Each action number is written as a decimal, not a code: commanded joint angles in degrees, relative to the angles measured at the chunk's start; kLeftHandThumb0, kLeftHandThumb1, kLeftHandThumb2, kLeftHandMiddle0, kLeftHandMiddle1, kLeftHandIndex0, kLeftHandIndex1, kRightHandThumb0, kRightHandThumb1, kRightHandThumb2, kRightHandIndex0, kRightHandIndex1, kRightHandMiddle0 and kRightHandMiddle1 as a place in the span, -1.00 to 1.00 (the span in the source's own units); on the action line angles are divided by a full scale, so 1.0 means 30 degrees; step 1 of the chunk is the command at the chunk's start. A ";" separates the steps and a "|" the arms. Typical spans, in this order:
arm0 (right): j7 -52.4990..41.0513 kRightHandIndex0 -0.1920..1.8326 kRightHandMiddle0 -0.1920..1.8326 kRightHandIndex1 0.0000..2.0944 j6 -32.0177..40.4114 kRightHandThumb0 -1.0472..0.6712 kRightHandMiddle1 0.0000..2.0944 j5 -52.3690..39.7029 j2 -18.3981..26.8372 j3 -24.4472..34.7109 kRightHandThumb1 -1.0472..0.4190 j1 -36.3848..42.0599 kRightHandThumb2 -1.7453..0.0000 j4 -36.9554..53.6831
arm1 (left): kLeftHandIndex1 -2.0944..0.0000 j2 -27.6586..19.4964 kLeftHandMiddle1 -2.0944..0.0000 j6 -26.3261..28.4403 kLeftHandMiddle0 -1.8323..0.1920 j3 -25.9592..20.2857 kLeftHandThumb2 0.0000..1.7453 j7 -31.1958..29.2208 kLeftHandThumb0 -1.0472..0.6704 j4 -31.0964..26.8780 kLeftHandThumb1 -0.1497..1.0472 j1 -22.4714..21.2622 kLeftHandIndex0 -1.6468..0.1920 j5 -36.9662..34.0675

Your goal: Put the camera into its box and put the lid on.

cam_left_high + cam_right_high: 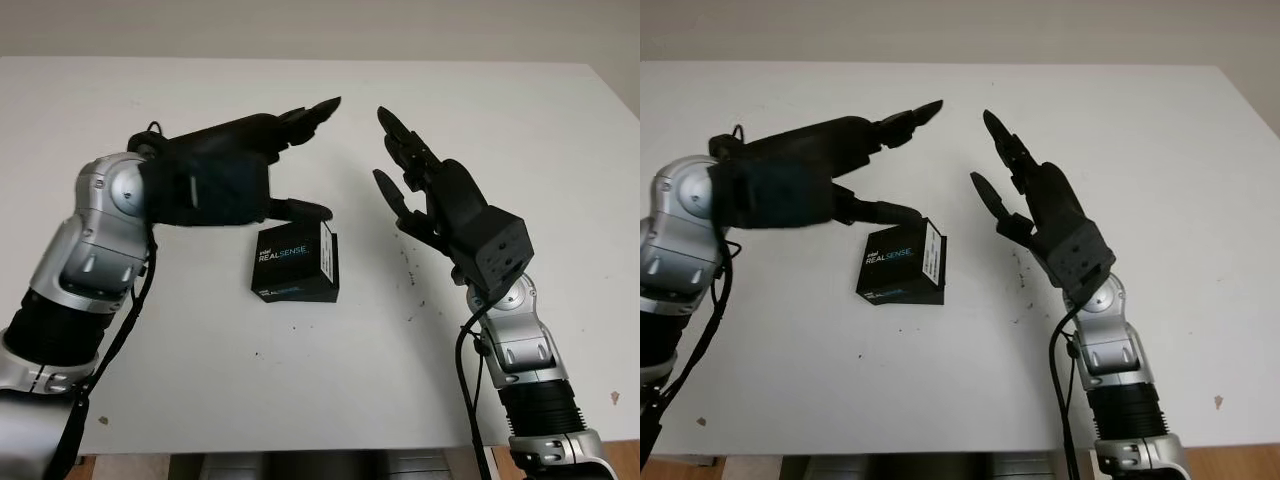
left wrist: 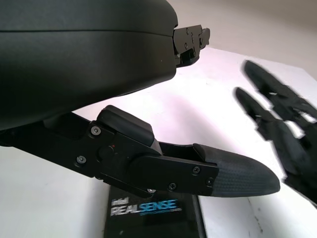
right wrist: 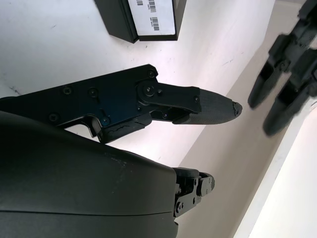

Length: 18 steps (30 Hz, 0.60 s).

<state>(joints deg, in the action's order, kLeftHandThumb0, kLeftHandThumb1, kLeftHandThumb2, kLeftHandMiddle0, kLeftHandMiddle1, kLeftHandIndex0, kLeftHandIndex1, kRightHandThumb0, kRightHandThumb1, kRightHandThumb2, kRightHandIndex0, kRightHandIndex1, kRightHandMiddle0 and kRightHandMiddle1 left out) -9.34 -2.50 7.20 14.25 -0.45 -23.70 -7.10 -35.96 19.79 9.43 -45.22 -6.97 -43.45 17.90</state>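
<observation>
Both my hands are raised above the white table (image 1: 520, 130), with the closed black RealSense box (image 1: 296, 264) lying below between them.

I see my left hand (image 1: 235, 170) open and holding nothing, hovering just above the box's far-left side, one finger (image 1: 300, 209) reaching over its top edge. My right hand (image 1: 425, 185) is open too, empty, off to the box's right and apart from it. The box sits flat, lid on, printed face up, its barcode label (image 3: 156, 14) on the side toward my right hand.
</observation>
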 commanded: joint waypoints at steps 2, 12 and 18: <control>-0.0111 -0.71 -0.72 -0.96 0.0039 -0.57 -0.95 -0.0194 0.0333 0.0284 -1.00 -0.0458 0.40 0.0415 | 1.00 -0.0640 1.00 0.1142 1.00 -0.0223 -0.65 -0.0792 -1.00 -0.0334 1.00 -0.0204 1.00 -0.0428; 0.0089 -0.70 -0.71 -0.95 0.0110 -0.60 -0.95 0.0049 0.0280 0.0278 -1.00 -0.0729 0.41 0.0298 | 1.00 -0.2543 1.00 -0.0127 1.00 0.0752 -0.93 -0.1983 -0.96 -0.0747 0.92 0.0767 1.00 -0.0229; 0.0087 -0.69 -0.70 -0.95 -0.0016 -0.59 -0.94 -0.0097 0.0257 0.0369 -1.00 -0.0773 0.41 0.0181 | 1.00 -0.2525 1.00 -0.2296 1.00 0.1057 -0.93 -0.0632 -0.95 -0.0941 0.93 0.2052 1.00 0.1174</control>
<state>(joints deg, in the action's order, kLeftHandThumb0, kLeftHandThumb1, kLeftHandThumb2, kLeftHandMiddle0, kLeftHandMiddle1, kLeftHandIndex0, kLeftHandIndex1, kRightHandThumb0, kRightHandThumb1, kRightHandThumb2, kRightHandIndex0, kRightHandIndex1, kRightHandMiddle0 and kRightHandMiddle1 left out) -9.21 -2.28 7.31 14.82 0.35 -25.27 -6.95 -43.11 13.42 12.36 -47.83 -8.76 -37.72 20.81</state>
